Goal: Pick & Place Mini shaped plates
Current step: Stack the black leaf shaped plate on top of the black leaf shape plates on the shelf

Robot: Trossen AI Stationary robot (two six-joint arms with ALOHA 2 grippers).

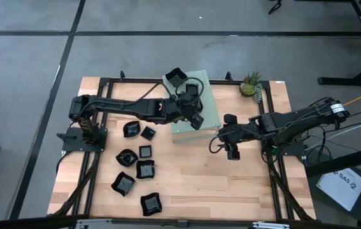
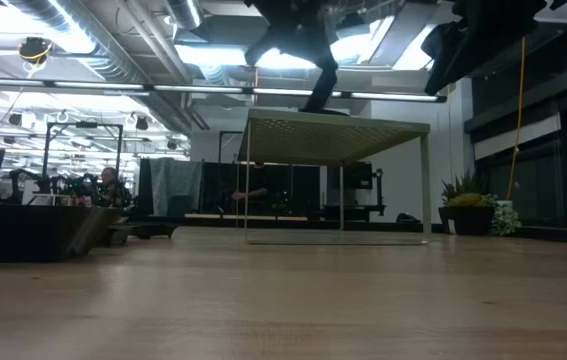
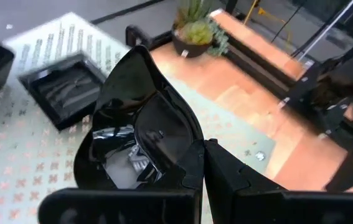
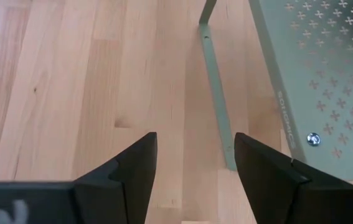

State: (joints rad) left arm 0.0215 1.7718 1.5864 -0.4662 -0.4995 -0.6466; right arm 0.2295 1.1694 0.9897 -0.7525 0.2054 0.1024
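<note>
I have the left gripper [image 3: 202,163] closed on the rim of one mini plate [image 3: 140,134], a glossy black dish with a wavy edge, and it hangs over the top of the pale green perforated box [image 1: 211,113]. Two other plates [image 1: 176,77] already sit on that top, near its far corner. To do this step well, I think I should lower the dish until it rests flat on a free part of the top, beside the square one [image 3: 65,89] and not on it, and only then release. Seven plates [image 1: 146,169] wait on the worktop [image 1: 231,184]. The right gripper [image 4: 195,163] is open and empty, held high beside the box.
</note>
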